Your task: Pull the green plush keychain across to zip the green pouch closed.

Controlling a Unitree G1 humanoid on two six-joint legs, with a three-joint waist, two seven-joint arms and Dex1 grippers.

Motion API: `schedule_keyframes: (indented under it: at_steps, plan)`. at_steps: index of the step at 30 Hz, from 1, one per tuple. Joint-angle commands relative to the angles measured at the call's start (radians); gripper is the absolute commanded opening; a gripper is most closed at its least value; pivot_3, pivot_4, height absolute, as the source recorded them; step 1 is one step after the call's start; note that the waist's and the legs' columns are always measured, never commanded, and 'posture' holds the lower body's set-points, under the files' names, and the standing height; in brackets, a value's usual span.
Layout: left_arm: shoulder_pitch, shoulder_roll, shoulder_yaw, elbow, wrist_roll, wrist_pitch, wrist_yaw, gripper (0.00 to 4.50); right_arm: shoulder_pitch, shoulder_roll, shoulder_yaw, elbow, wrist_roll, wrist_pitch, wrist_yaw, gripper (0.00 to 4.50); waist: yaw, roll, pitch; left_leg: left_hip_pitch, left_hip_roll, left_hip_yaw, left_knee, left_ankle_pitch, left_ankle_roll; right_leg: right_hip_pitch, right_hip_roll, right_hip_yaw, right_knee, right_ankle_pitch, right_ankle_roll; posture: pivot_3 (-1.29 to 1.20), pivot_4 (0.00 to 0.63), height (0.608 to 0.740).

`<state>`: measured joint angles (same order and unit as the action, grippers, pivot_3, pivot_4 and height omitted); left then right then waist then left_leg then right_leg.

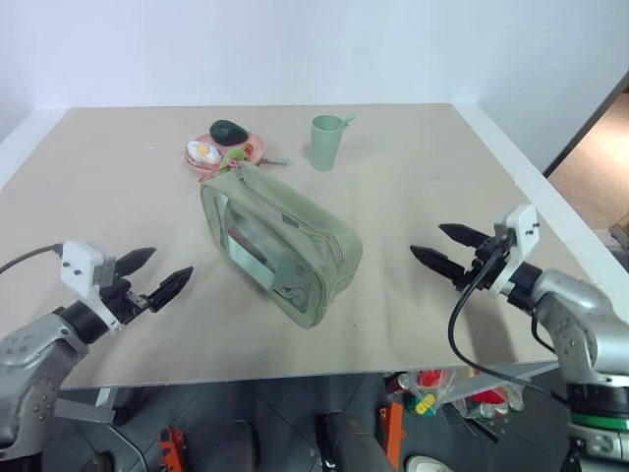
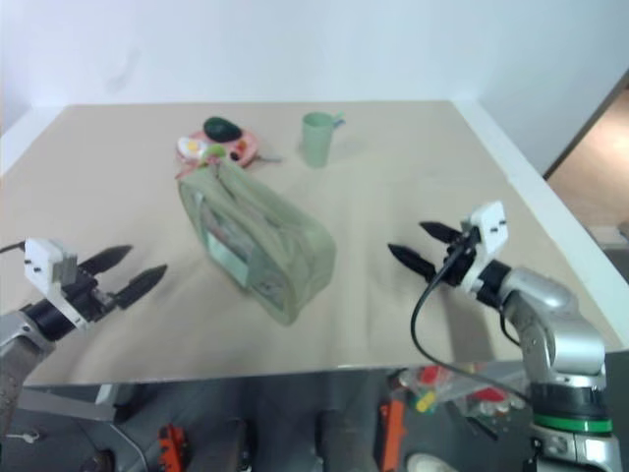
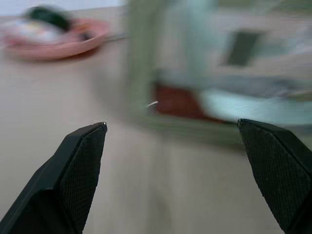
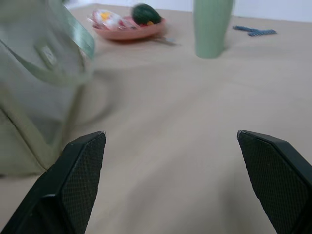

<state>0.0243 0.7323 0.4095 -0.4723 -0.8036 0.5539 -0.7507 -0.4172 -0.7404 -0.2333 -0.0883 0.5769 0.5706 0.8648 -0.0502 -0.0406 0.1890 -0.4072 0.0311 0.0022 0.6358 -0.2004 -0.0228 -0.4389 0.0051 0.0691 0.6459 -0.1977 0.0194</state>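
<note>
Your green pouch (image 1: 281,243) lies mid-tabletop (image 1: 423,197), long axis running from 11 to 5 o'clock. The green plush keychain (image 1: 235,155) sits at its 11 o'clock end, just beside a pink plate (image 1: 197,157). A pale green cup (image 1: 326,144) stands at 1 o'clock from the pouch. Your left end effector (image 1: 147,274) hovers at 8 o'clock, fingers spread wide, empty. Your right end effector (image 1: 450,247) hovers at 3 o'clock, also wide and empty.
</note>
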Motion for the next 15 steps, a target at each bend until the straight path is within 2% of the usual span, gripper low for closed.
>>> schedule_keyframes:
  at_steps: [1,5,8,15]
  plan:
    - [-0.025,0.086,-0.016,-0.152,-0.132,0.083,-0.069,4.45,-0.121,-0.02,0.059,-0.094,0.043,0.083,0.015,4.46,-0.001,0.0,0.0,0.0,0.0,0.0,0.0,0.0,0.0,0.0,0.0,0.0,0.0,0.0,0.0,0.0,0.15,0.74]
    - [-0.066,0.131,-0.083,-0.213,-0.163,0.109,-0.091,4.45,-0.199,0.071,0.134,-0.173,0.104,0.191,-0.047,4.46,-0.001,0.0,0.0,0.001,0.002,-0.001,-0.002,-0.001,0.0,0.0,0.004,0.0,0.0,-0.001,-0.001,0.0,0.15,0.74]
    - [-0.113,0.116,-0.139,-0.212,-0.14,0.098,-0.085,4.45,-0.178,0.12,0.197,-0.228,0.107,0.219,-0.057,4.46,0.002,0.0,0.0,0.0,0.004,-0.003,-0.002,-0.002,0.001,0.0,0.006,0.0,0.0,-0.001,-0.002,0.0,0.15,0.74]
    - [-0.135,0.086,-0.213,-0.192,-0.067,0.059,-0.085,4.45,-0.119,0.136,0.219,-0.227,0.105,0.227,-0.055,4.46,0.004,0.0,0.0,-0.001,0.003,-0.001,-0.001,-0.002,0.0,-0.001,0.005,0.002,0.0,-0.001,-0.001,0.0,0.15,0.74]
